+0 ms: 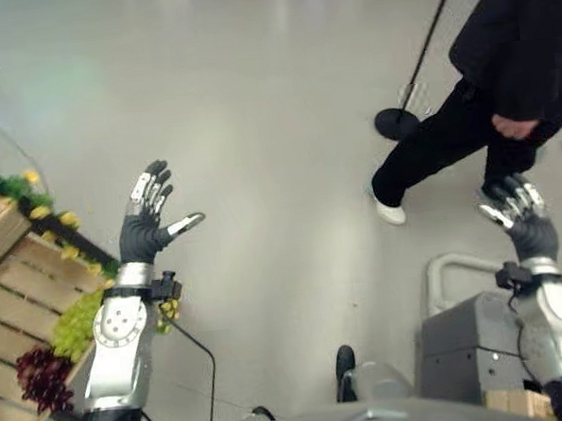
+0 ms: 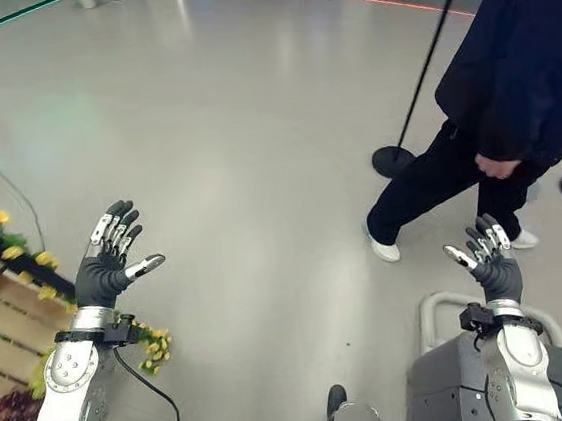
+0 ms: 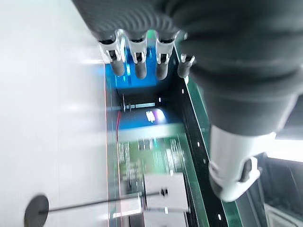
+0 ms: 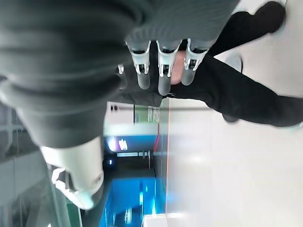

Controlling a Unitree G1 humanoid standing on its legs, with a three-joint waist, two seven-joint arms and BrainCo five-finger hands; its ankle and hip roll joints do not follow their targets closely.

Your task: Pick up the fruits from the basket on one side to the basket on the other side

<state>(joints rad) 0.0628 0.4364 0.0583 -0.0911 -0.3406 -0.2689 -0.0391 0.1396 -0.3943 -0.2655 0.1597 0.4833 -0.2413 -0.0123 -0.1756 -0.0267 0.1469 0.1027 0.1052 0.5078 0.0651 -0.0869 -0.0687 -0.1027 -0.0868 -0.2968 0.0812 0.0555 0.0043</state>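
My left hand [image 1: 148,224] is raised over the bare floor with its fingers straight and spread, holding nothing; its fingers [image 3: 137,59] also show straight in the left wrist view. My right hand [image 2: 487,257] is lifted at the right, fingers [image 4: 163,71] straight and empty. At the lower left a wooden crate stand [image 1: 9,299] carries a green grape bunch [image 1: 77,322] and a dark red grape bunch [image 1: 42,378] near its edge, below and left of my left forearm. I see no basket.
A person in dark clothes [image 1: 506,56] with white shoes walks at the upper right, close to my right hand. A black stand with a round base [image 1: 397,121] is beside them. Yellow-flowered greenery [image 1: 18,193] lines the crate. A grey box [image 1: 476,341] sits at the lower right.
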